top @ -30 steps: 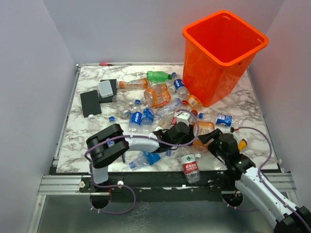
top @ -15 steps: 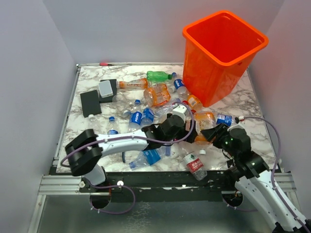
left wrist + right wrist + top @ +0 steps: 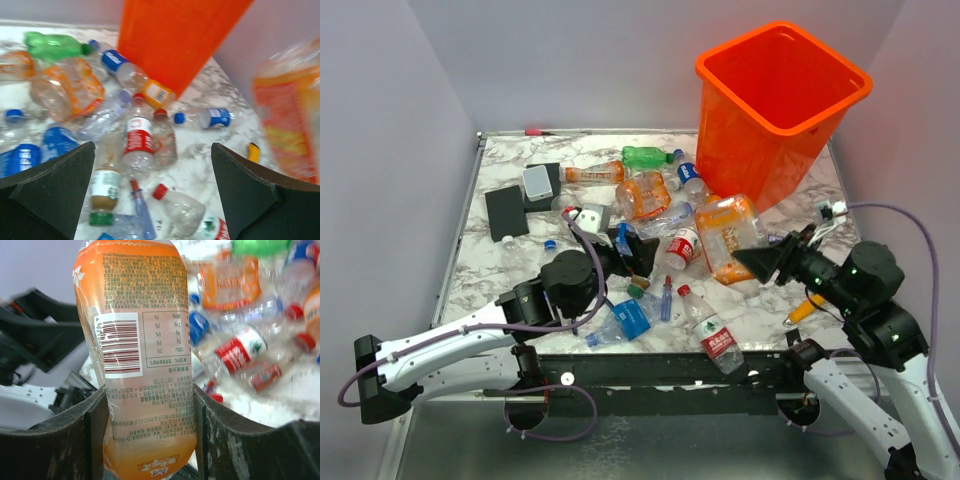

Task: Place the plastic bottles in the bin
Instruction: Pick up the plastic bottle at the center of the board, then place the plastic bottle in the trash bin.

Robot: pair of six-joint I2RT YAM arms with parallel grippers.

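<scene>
- Marbled surface [image 3: 480, 285] strewn with plastic bottles [image 3: 642, 195]; the orange bin [image 3: 760, 160] stands at its far right corner.
- The right fingers [image 3: 70, 440] have lifted an orange bottle [image 3: 135, 340] off the pile. They are clamped on its sides, and the bin is just beyond them.
- The left fingers [image 3: 50, 185] have drawn back, spread apart and empty. A red-labelled bottle [image 3: 139, 142] lies ahead between them.

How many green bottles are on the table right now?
1. The green bottle lies on its side toward the far edge, just left of the orange bin. No other green bottle shows in any view, though one could be hidden in the pile.
</scene>
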